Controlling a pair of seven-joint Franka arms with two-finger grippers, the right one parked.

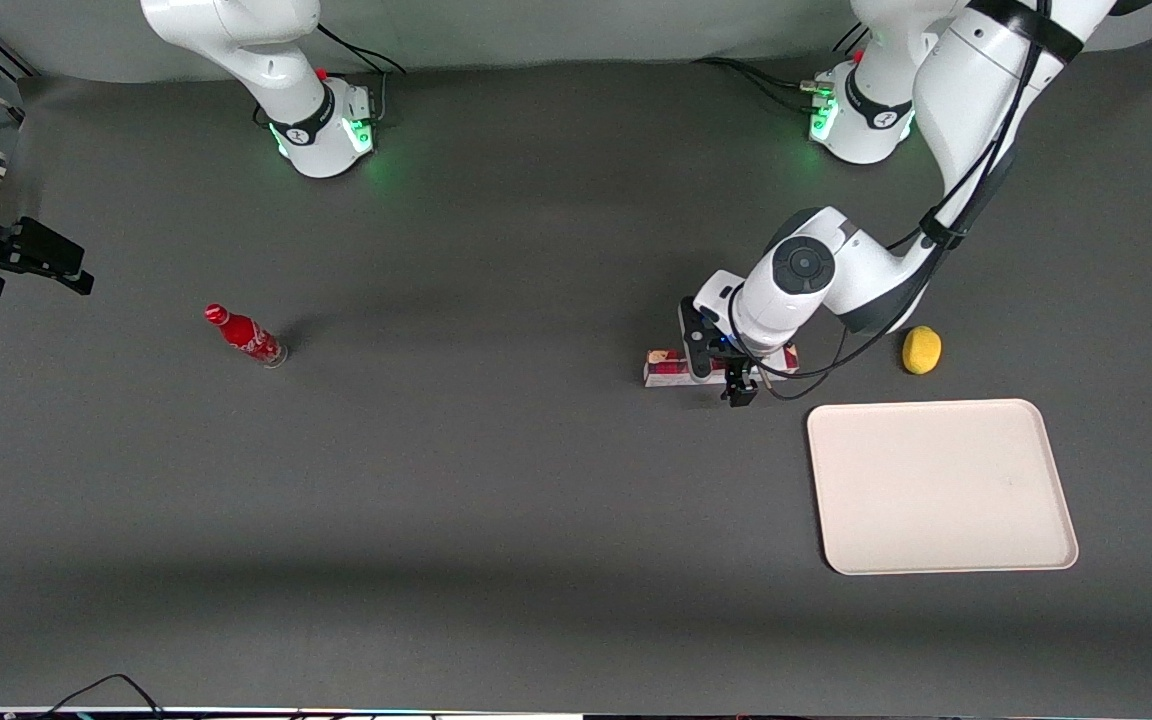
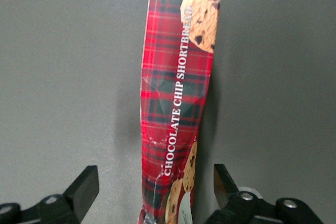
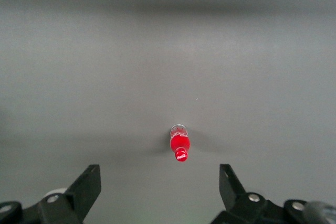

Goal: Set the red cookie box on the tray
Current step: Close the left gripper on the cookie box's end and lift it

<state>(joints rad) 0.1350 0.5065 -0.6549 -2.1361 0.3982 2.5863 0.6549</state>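
Observation:
The red cookie box (image 1: 668,367) stands on its thin edge on the dark table, partly covered by the working arm's wrist. In the left wrist view the box (image 2: 176,103) shows its tartan edge face printed "Chocolate Chip Shortbread". My gripper (image 1: 726,378) is right above the box, open, with one finger (image 2: 84,188) on each side of it and clear gaps between fingers and box. The cream-white tray (image 1: 941,485) lies nearer the front camera than the box, toward the working arm's end of the table, with nothing on it.
A yellow lemon-like object (image 1: 921,350) lies beside the working arm, just above the tray in the front view. A small red soda bottle (image 1: 244,335) lies toward the parked arm's end of the table; it also shows in the right wrist view (image 3: 179,142).

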